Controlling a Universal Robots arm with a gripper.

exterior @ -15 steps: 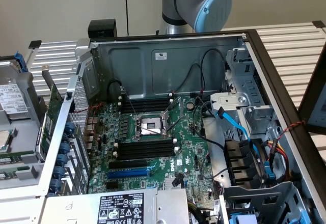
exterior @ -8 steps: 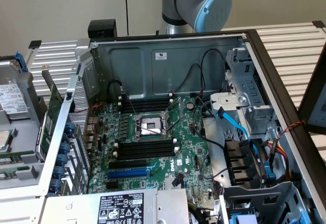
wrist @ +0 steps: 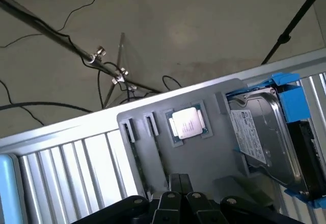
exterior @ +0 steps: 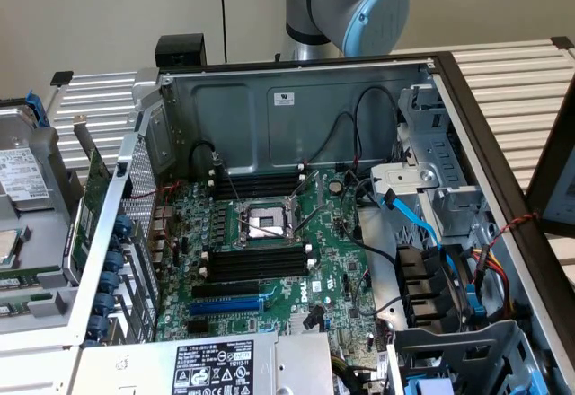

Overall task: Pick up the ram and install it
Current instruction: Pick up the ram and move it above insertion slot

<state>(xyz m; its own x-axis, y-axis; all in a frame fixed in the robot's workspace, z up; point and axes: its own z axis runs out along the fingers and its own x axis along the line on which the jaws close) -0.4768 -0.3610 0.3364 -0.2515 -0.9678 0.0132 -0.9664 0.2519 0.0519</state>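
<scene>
The claw is hanging over the grey tray with its fingers pressed together and nothing showing between them. The tray's edge is running just past a processor chip and a hard drive in a blue bracket. Beyond that edge the floor is lying open, crossed by cables and a stand's legs. Two narrow grooves in the tray are sitting beside the chip, too dark to show what they are holding.

In the exterior view the tray is lying to the exterior view's left of the open computer case on the slatted tabletop, and the picture's border is cutting it off. A thin green strip there, probably the ram, is lying in the tray, well apart from the black memory slots on the motherboard. Open room is showing above those slots, though dark cables are crossing the board nearby, toward the exterior view's right. The arm is rising behind the case's back wall, its upper part cut off.
</scene>
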